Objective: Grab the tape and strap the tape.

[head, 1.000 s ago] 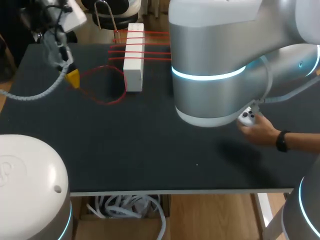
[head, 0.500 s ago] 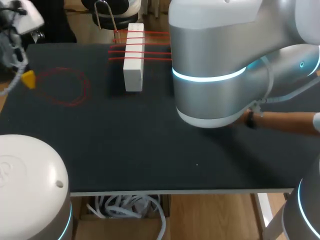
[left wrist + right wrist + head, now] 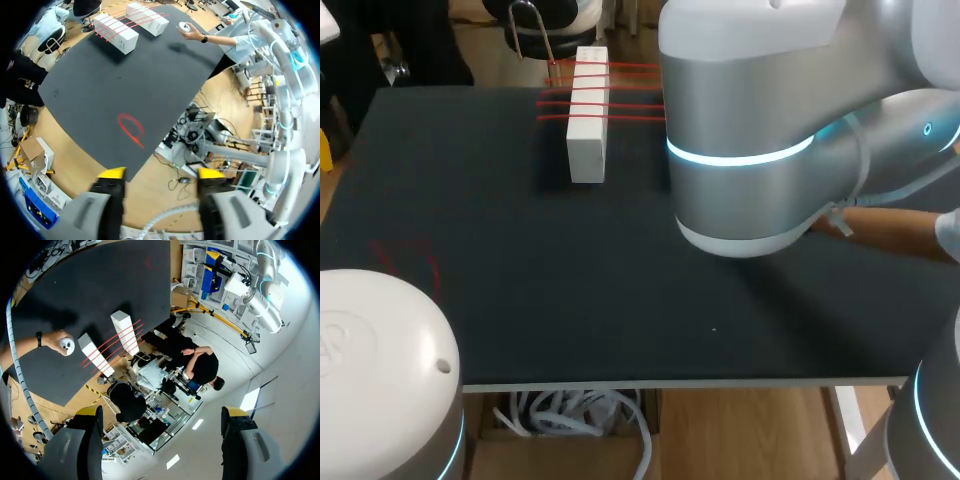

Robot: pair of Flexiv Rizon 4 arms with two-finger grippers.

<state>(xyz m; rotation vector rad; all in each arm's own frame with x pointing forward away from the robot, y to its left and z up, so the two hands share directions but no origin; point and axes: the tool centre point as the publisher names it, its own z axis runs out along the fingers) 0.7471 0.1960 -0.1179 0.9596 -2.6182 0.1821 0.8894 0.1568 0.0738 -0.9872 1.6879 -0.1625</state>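
One thin red tape loop (image 3: 131,130) is in the air over black table (image 3: 150,75); left tool (image 3: 161,173), right tool (image 3: 162,411) both apart.

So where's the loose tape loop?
The tape loop is in the air over the table, front-left in the head view, beside my left arm, far from the white block.

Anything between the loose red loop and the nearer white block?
No. In the left wrist view, the black tabletop between the thin red band loop and the nearer white rectangular block is bare; the head view agrees.
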